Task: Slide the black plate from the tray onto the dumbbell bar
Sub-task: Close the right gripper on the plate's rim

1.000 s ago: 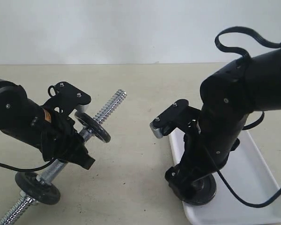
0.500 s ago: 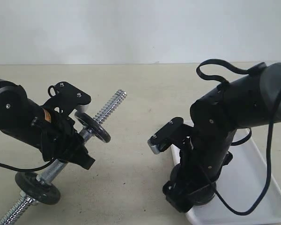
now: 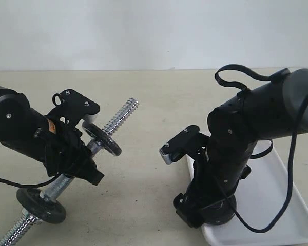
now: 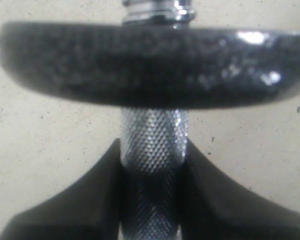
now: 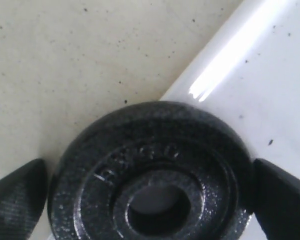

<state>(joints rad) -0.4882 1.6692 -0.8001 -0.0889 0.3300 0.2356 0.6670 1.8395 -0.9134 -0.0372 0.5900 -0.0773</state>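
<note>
Beige table [image 3: 154, 97] | black plate [image 5: 155, 131] between spread right jaws, contact unclear | left jaws clamp dumbbell bar [image 4: 154, 145]

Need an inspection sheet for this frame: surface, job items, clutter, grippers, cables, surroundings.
Surface: beige speckled tabletop, small dark flecks.
Job's things: matte-black round iron plate lies flat at a corner of the white glossy rectangular tray; chrome threaded dumbbell bar carries two small black discs.
Clutter: nothing seen.
Grippers: left gripper shut on the bar's knurled middle; right gripper open, fingers either side of the plate, rim contact unclear.
Cables: black cable looped over the right arm and trailing across the tray.
Surroundings: plain pale wall.
</note>
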